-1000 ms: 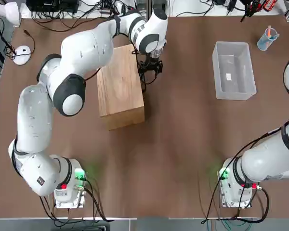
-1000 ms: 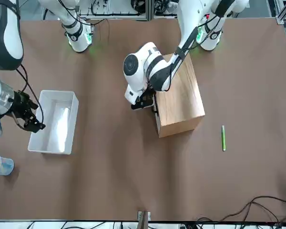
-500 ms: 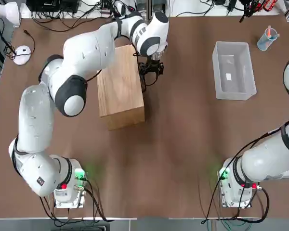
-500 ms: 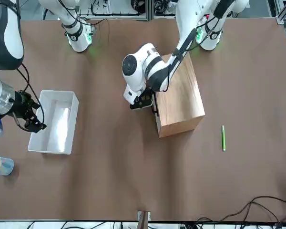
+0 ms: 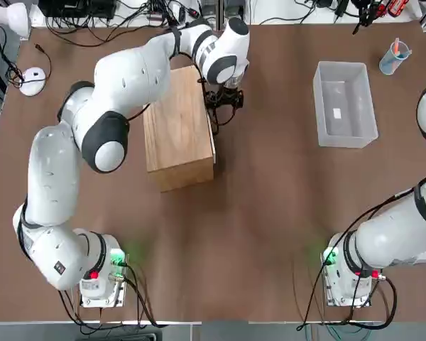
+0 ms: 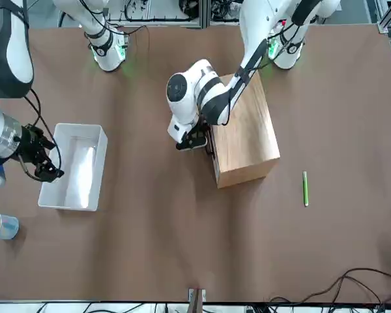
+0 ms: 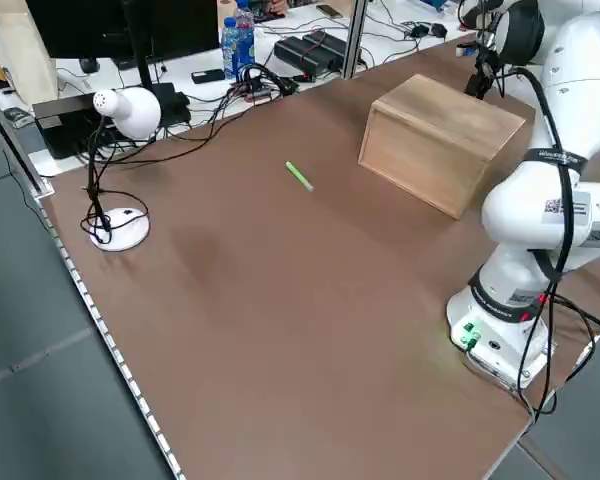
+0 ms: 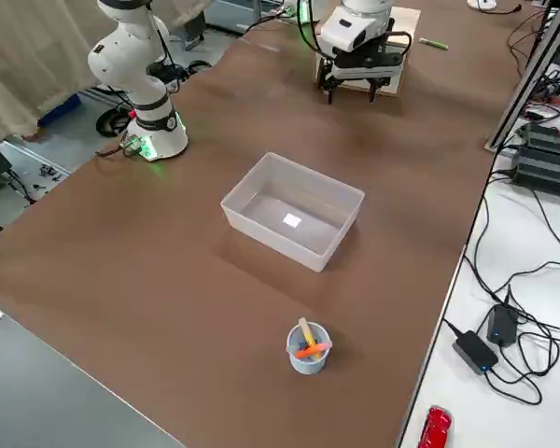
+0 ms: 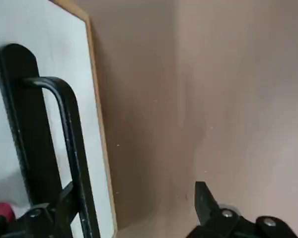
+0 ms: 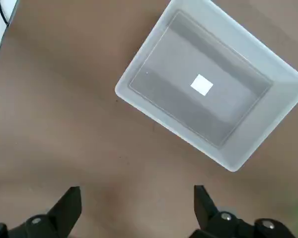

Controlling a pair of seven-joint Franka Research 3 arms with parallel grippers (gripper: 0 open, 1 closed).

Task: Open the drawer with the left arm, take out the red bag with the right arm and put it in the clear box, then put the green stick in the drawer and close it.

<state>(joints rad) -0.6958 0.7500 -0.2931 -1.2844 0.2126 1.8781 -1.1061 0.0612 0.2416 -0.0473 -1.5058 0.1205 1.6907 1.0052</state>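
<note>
A: Where is the left hand (image 9: pixel 134 191) working?
B: At the wooden box (image 5: pixel 174 121), just left of centre on the surface (image 5: pixel 270 213). Its fingers are standing wide, with 1 tip sitting behind the black handle (image 9: pixel 69 114). It's hooking rather than pinching, I'd judge.
A: And the drawer (image 9: pixel 54 20)?
B: It's sitting in that box's right side, showing a narrow edge, so it's only just opening.
A: How will it be handling?
B: Light but stiff, I'm guessing. The bar is looking rigid and smooth, so a tip could be slipping along it. I'd be pulling near the bar's middle, straight out to the right, so the drawer isn't binding.
A: What's the right hand (image 10: pixel 137 191) doing?
B: Hanging near the clear box (image 5: pixel 341 131), far right, fingers wide, holding nothing. That plastic is looking light, so a bump could be sliding it.
A: The green stick (image 6: pixel 305 189)?
B: It's lying on the surface, left of the wooden box. It's looking slim and stiff and may be rolling if nudged; I'd be pinching its middle, across its length.
</note>
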